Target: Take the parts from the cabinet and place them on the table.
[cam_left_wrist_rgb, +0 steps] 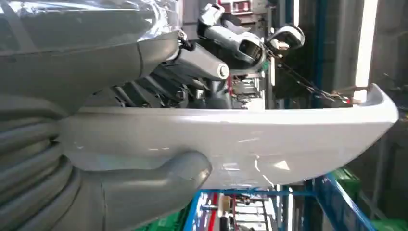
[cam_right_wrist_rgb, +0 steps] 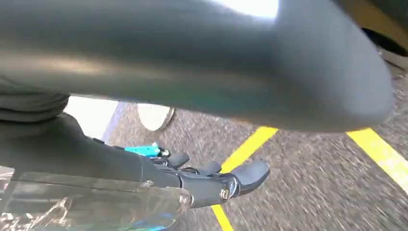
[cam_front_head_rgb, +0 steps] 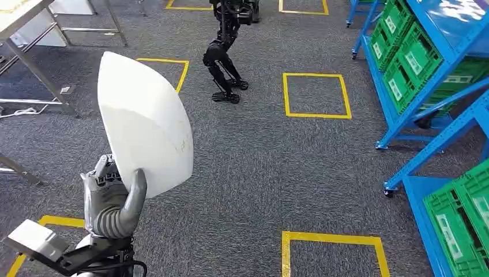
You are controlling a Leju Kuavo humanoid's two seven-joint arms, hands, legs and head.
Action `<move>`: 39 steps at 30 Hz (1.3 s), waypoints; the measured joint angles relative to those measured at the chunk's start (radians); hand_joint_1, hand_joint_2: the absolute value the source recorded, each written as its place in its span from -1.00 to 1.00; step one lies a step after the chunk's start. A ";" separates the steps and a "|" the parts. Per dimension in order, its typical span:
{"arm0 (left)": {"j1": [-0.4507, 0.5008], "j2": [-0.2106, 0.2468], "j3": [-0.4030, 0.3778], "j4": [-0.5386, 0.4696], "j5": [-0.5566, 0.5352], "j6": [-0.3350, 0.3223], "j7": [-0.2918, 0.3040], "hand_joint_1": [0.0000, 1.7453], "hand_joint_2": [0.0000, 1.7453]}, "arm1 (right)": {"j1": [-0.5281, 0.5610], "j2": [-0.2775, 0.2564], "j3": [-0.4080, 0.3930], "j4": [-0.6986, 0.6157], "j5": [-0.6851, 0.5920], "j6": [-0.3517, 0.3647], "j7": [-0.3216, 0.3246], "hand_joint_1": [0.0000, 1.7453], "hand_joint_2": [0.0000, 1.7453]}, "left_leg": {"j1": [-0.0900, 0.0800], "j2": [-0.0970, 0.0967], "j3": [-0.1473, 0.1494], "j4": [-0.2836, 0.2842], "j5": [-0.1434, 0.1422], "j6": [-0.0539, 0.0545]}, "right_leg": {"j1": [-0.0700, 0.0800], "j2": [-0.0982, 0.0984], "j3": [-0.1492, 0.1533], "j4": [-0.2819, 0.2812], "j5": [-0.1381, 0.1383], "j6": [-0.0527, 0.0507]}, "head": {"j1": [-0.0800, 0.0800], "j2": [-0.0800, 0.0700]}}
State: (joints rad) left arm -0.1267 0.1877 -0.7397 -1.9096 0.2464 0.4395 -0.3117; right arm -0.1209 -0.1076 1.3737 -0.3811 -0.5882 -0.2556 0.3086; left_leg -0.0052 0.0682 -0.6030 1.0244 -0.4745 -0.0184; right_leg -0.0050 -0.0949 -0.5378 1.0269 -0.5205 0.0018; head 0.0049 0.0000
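A white curved shell part (cam_front_head_rgb: pixel 147 124) stands upright at the left of the head view, gripped at its lower edge by my left hand (cam_front_head_rgb: pixel 112 199). The thumb lies across its near face and the fingers sit behind it. In the left wrist view the same white part (cam_left_wrist_rgb: pixel 240 144) runs across the picture, with the grey thumb (cam_left_wrist_rgb: pixel 159 178) pressed on its glossy side. My right hand (cam_right_wrist_rgb: pixel 211 185) hangs over the grey carpet with its dark fingers stretched out, apart from the thick thumb, and holds nothing.
Blue shelving (cam_front_head_rgb: pixel 455 34) with green crates (cam_front_head_rgb: pixel 415 57) lines the right side. A black legged robot (cam_front_head_rgb: pixel 225 52) stands ahead on the carpet. Yellow floor squares (cam_front_head_rgb: pixel 316 95) mark the floor. A table (cam_front_head_rgb: pixel 17 14) with metal legs stands at the far left.
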 joint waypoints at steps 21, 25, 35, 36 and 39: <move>0.001 0.001 0.002 -0.003 0.005 0.014 -0.006 1.00 1.00 | 0.000 -0.005 0.000 -0.009 0.010 0.009 0.005 -1.00 -1.00 | 0.005 -0.120 -0.027 0.063 -0.051 0.002 | -0.010 0.121 -0.033 -0.009 0.038 -0.015 | 0.009 0.000; 0.004 0.001 0.001 -0.003 0.008 0.019 -0.006 1.00 1.00 | 0.007 -0.005 0.000 -0.009 0.010 0.017 0.005 -1.00 -1.00 | 0.018 -0.083 -0.150 0.301 -0.132 -0.018 | -0.010 0.058 -0.022 -0.009 0.028 -0.015 | 0.006 0.000; 0.015 0.007 0.002 -0.004 0.015 0.021 -0.001 1.00 1.00 | -0.005 -0.006 0.000 -0.009 0.010 0.024 0.003 -1.00 -1.00 | 0.010 -0.036 -0.004 0.005 -0.004 0.033 | -0.013 0.001 0.022 -0.007 -0.020 0.040 | 0.016 0.000; 0.012 0.007 0.002 -0.004 0.016 0.021 -0.001 1.00 1.00 | -0.007 -0.004 0.000 -0.009 0.010 0.026 0.002 -1.00 -1.00 | 0.011 -0.044 -0.003 0.005 -0.004 0.039 | -0.015 0.054 0.003 0.031 -0.044 0.038 | 0.016 0.000; 0.015 0.007 0.001 -0.003 0.016 0.026 0.001 1.00 1.00 | 0.000 -0.004 0.000 -0.009 0.010 0.030 -0.001 -1.00 -1.00 | 0.005 -0.081 -0.003 0.006 -0.007 0.049 | -0.011 0.090 -0.131 0.273 -0.137 0.031 | 0.023 0.000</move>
State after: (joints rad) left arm -0.1114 0.1949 -0.7385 -1.9131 0.2625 0.4654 -0.3109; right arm -0.1213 -0.1118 1.3737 -0.3899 -0.5783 -0.2258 0.3075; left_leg 0.0000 -0.0125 -0.6058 1.0302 -0.4820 0.0311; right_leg -0.0160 -0.0050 -0.6685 1.3000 -0.6577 0.0327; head 0.0275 0.0000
